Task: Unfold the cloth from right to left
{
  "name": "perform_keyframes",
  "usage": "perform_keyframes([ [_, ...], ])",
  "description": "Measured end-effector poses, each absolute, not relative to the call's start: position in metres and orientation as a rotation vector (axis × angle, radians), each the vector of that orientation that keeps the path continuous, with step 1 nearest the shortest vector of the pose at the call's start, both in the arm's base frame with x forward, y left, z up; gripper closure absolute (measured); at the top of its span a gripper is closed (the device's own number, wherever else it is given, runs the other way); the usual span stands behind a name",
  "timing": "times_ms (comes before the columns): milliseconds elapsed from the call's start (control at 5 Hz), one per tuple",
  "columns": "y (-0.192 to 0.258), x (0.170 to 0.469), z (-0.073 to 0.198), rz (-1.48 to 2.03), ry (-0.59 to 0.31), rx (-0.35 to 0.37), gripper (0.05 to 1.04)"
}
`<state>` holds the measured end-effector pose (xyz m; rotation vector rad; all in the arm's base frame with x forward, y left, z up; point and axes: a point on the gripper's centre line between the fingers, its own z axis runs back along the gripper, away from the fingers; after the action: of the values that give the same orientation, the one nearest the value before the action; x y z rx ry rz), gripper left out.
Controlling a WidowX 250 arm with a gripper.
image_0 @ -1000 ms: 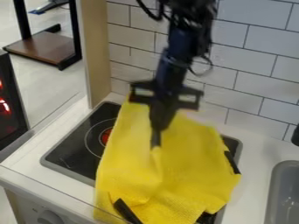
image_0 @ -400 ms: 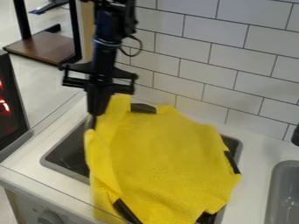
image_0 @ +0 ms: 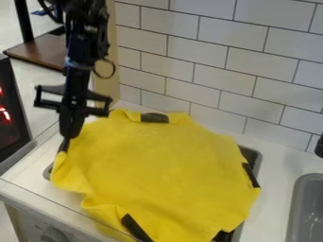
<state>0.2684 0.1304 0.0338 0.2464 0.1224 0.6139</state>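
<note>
Yellow cloth [image_0: 157, 165] over stove [image_0: 254, 156], on white surface [image_0: 281, 158]. Jaws narrow, pinching cloth's left edge. Likely light, soft, limp, easily rumpled; best held at 1 outer edge, near corner.

Single fixed camera, slanting down over stovetop [image_0: 251, 158].

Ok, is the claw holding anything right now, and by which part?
Yes, the claw holds the yellow cloth by its outer edge, on the left side as the camera sees it.
</note>
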Motion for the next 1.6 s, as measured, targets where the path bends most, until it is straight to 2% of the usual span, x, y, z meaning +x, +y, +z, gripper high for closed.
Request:
perform_keyframes([
  [200,0.147,0.264,0.014,0.634,0.161,0.269,1.033],
  [400,0.153,0.265,0.007,0.629,0.179,0.294,1.010],
  [600,0.152,0.266,0.007,0.630,0.176,0.297,0.855],
  [800,0.149,0.265,0.007,0.633,0.194,0.289,0.594],
  [1000,0.147,0.265,0.011,0.639,0.192,0.284,0.292],
  [1200,0.146,0.267,0.030,0.649,0.150,0.286,0.076],
  [1600,0.138,0.266,0.066,0.647,0.032,0.242,0.085],
])
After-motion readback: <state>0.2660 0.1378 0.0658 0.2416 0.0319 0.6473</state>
